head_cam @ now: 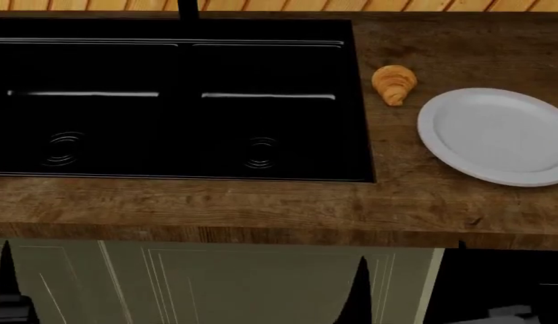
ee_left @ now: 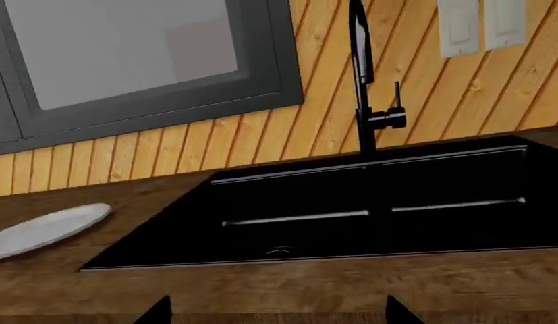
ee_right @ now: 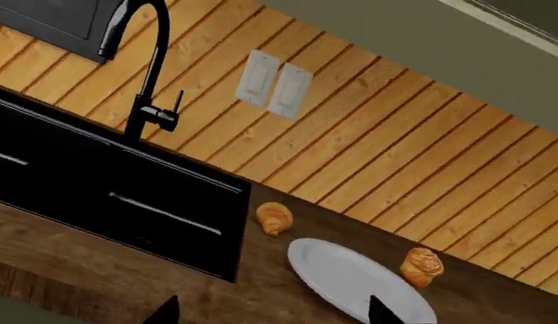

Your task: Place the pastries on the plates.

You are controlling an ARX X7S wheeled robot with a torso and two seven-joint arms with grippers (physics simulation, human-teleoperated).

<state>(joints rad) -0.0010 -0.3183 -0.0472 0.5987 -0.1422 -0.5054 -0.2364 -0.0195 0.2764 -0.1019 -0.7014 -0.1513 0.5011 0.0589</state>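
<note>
Beside the sink [head_cam: 171, 101], the croissant [head_cam: 394, 84] lies on the worktop [head_cam: 260, 209] just short of the plate [head_cam: 499, 135]; I've grasped nothing, can't tell either claw's state, and reach next.

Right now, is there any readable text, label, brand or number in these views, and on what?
None.
The white plate, croissant, puff pastry, black sink, faucet and wall switch plates all show plain surfaces with no lettering.
</note>
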